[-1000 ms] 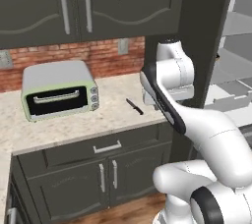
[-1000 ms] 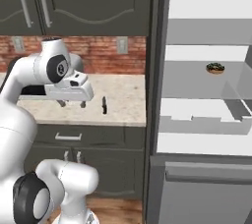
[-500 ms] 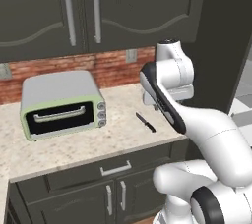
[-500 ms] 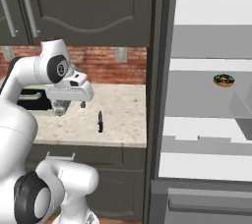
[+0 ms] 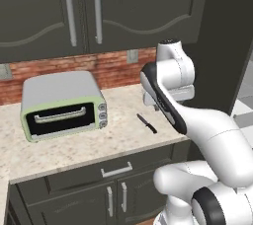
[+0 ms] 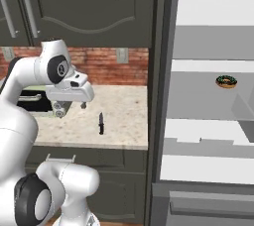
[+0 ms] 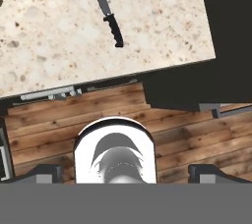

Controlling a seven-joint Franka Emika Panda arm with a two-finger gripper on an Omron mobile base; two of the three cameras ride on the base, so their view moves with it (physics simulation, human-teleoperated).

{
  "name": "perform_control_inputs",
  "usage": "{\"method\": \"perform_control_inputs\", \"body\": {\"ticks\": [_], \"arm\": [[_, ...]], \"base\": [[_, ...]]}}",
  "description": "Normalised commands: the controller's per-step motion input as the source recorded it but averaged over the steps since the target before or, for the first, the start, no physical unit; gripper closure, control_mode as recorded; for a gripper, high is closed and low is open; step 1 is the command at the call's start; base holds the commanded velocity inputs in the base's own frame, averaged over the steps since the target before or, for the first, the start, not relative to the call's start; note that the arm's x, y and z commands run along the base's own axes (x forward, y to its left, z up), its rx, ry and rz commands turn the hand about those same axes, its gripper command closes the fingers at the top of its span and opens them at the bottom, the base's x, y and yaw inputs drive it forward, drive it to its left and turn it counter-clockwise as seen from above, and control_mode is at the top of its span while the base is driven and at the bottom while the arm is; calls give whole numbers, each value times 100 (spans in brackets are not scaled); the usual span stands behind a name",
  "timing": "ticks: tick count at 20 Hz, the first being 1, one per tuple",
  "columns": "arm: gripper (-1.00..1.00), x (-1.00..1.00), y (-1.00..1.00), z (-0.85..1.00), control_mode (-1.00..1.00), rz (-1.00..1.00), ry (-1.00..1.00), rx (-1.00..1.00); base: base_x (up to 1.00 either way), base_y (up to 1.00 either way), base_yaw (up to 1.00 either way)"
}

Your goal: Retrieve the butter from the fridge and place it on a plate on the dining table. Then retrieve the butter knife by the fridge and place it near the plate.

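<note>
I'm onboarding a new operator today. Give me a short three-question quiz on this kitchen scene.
1. True or false: the butter knife lies on the stone counter.
2. What sits left of the knife in the left base view? A) toaster oven B) kettle C) bowl
3. What lies on a shelf in the open fridge?

Key: 1 true. 2 A. 3 a doughnut.

Glossy white arm, dark joints
</note>
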Motion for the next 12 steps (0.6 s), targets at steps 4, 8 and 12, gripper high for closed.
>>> {"method": "perform_control_inputs", "body": {"ticks": [4, 8, 12], "arm": [[-100, 9, -8, -2, -100, 0, 0, 1], [-100, 34, -14, -31, -100, 1, -6, 5], [-100, 43, 0, -47, -100, 8, -13, 2]], "base": [[0, 0, 0], [0, 0, 0], [0, 0, 0]]}}
